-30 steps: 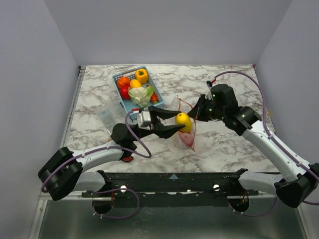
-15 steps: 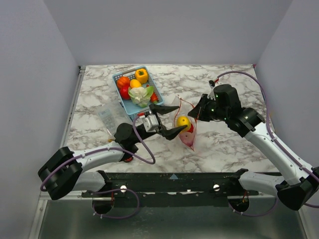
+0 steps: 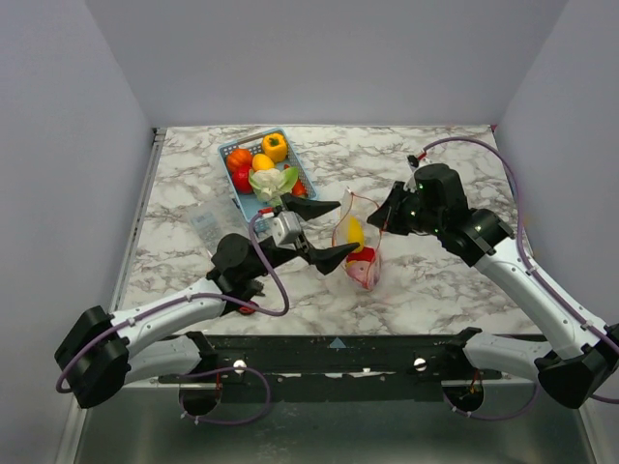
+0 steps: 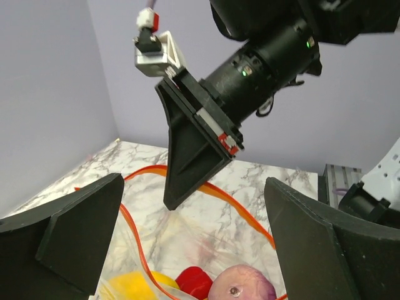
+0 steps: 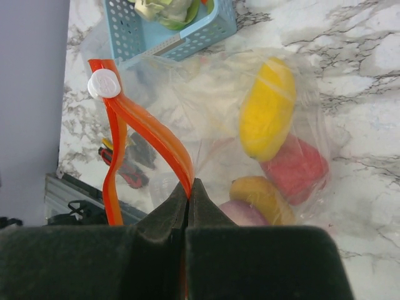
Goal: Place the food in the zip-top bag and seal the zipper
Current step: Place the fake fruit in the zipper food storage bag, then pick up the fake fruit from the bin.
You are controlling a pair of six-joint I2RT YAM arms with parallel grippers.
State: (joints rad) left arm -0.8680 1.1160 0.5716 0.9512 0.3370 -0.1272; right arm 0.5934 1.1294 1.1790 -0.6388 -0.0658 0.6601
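Right hand point(image 5: 189, 186) pinching zipper point(image 5: 153, 134), bag point(image 5: 209, 100) (mouth open) holding toy fruits point(image 5: 269, 109)

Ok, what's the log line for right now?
left hand: open, empty | right hand: shut on zipper | yellow food: inside zip-top bag

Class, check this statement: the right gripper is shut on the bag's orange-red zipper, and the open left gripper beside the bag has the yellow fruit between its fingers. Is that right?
Not quite. The left gripper is open but empty. The yellow fruit lies inside the zip-top bag, as the right wrist view shows. The right gripper is indeed shut on the zipper.
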